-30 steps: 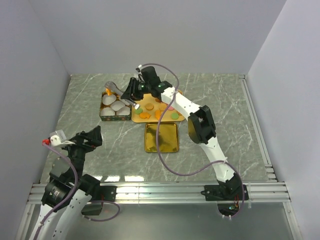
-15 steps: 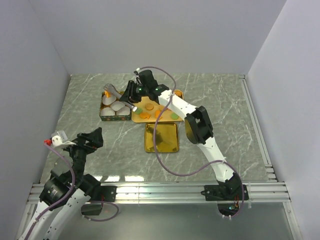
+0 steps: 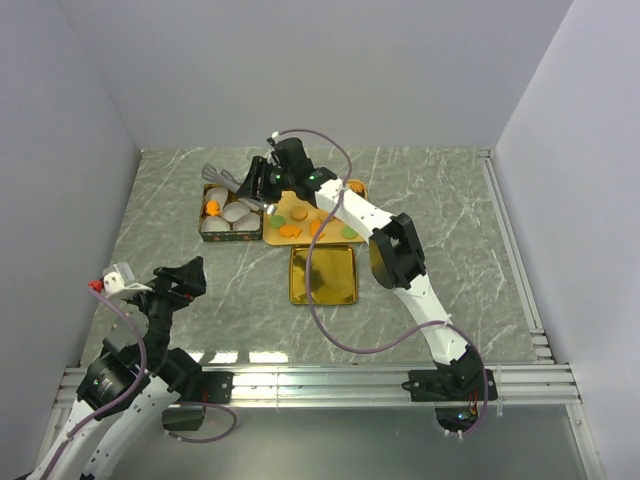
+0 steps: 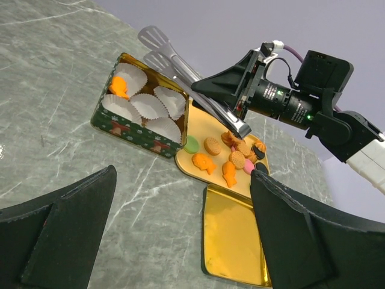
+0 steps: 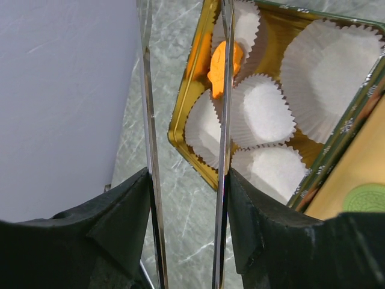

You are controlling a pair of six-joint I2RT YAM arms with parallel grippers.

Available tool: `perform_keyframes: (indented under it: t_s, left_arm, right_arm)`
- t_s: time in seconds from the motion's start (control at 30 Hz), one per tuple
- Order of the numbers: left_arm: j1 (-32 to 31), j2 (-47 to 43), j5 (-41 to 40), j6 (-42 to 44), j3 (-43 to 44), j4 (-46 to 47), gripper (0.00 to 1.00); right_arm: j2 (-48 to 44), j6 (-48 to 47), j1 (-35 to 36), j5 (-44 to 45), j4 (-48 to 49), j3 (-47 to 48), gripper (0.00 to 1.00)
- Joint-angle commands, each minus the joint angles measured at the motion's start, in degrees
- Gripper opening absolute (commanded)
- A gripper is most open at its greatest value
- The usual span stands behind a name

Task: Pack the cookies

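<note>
My right gripper (image 3: 262, 183) holds metal tongs (image 3: 224, 177), whose blades stand spread and empty over the far edge of the green tin (image 3: 231, 232). One orange fish cookie (image 3: 211, 208) lies in a white paper cup in the tin; it also shows in the left wrist view (image 4: 118, 87) and the right wrist view (image 5: 215, 67), between the tong arms (image 5: 147, 120). More cookies (image 3: 315, 215) lie on the gold tray (image 3: 358, 187) right of the tin. My left gripper (image 3: 165, 285) is open and empty near the front left.
An empty gold lid (image 3: 323, 274) lies in front of the cookie tray. Several empty white paper cups (image 5: 264, 111) fill the tin. Grey walls close in the table at the back and both sides. A purple cable loops along the right arm.
The tongs held the orange cookie over the tin's far left cup. Now their blades have spread and lifted back, and the cookie lies in the cup.
</note>
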Motion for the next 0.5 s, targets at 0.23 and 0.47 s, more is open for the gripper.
perform_keyframes:
  t_s: [0.23, 0.47]
  left_arm:
    - [-1.7, -0.3, -3.3, -1.9, 2.2, -1.2, 0.99]
    - [-1.8, -0.6, -4.6, -2.4, 2.2, -1.6, 1.0]
  right_arm:
    - [-1.8, -1.6, 0.6, 2.1, 1.8, 1.7, 0.58]
    - [-7.6, -2.1, 0.5, 1.8, 2.4, 0.1, 0.57]
